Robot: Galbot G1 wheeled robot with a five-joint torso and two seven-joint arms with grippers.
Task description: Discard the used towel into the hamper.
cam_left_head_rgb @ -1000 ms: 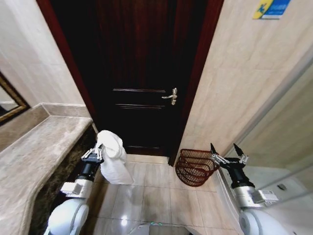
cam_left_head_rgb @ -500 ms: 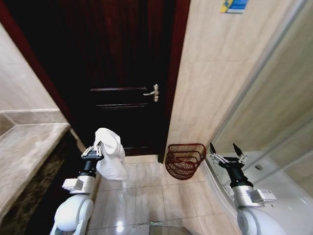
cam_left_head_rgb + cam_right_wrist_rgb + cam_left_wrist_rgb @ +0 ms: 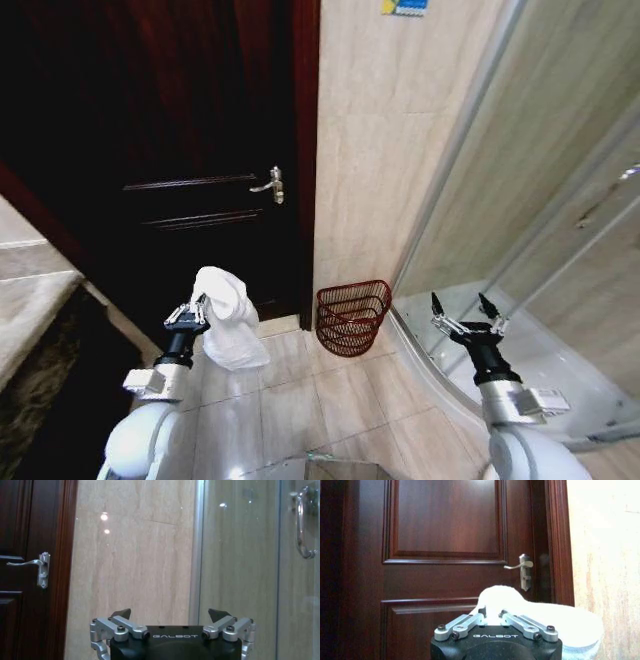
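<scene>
- Hanging from the left gripper (image 3: 190,313), the towel (image 3: 227,321) is a white bundle held above the tiled floor (image 3: 300,400), in front of the dark door (image 3: 180,150); its top bulges over the fingers and the rest droops to the robot's right of the arm.
- Left gripper is clamped on the towel; in the left wrist view the fingers (image 3: 470,620) close into the white cloth (image 3: 545,618), and the word "GALBOT" is printed on the gripper body.
- Hamper (image 3: 352,318), a reddish-brown wire basket, stands on the floor against the beige tiled wall (image 3: 370,150), just beside the door frame and at the edge of the shower's curved threshold (image 3: 420,355). It sits to the right of the towel, apart from it, and looks empty as far as can be seen.
- Right gripper (image 3: 466,308) hovers low on the right, in front of the shower glass (image 3: 540,200), its jaws spread wide and holding nothing; the right wrist view shows the same "GALBOT" lettering on it (image 3: 171,619).
- Door handle (image 3: 270,184) is a silver lever near the door's right edge.
- High on the wall a blue and yellow sign (image 3: 404,7) is cut off by the frame; its writing cannot be read.
- Counter (image 3: 25,310) of mottled stone shows at the far left.
</scene>
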